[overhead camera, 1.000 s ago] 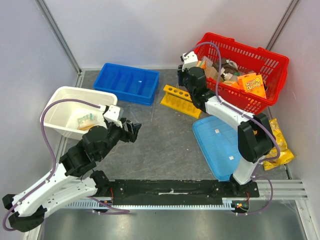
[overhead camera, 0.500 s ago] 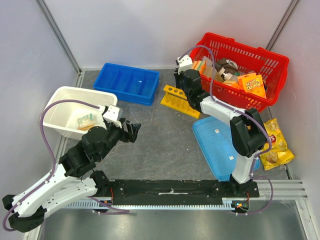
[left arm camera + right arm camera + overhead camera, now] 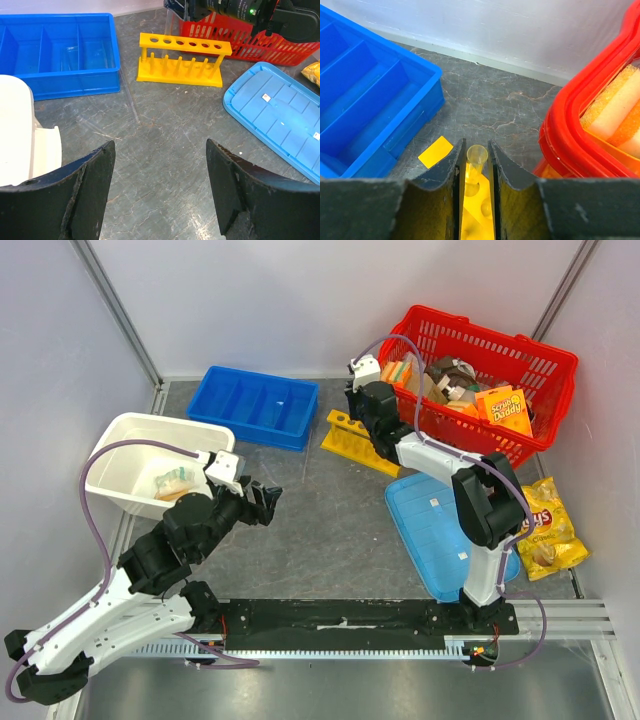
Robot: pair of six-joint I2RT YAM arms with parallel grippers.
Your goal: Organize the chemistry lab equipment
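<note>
While the right gripper (image 3: 476, 144) hangs over one end of the yellow rack (image 3: 472, 217), its two fingers stand close on both sides of a thin clear tube (image 3: 476, 159). The tube is upright, with its lower part above one of the round holes of the rack. The gap between the fingers is narrow, but I cannot tell if the pads really press the tube or only stand beside it. The rack is on the grey table (image 3: 330, 530), between the blue divided tray (image 3: 255, 405) and the red basket (image 3: 520, 355). The right gripper is at the end nearer to the tray.

The left gripper (image 3: 159, 165) is wide open and holds nothing. It hovers over bare table, well apart from the rack, and points toward it. Just beside the left arm is a white tub (image 3: 120, 440), and a small clear bag (image 3: 172, 480) lies inside it. A blue lid (image 3: 430, 525) lies flat near the right arm.
</note>
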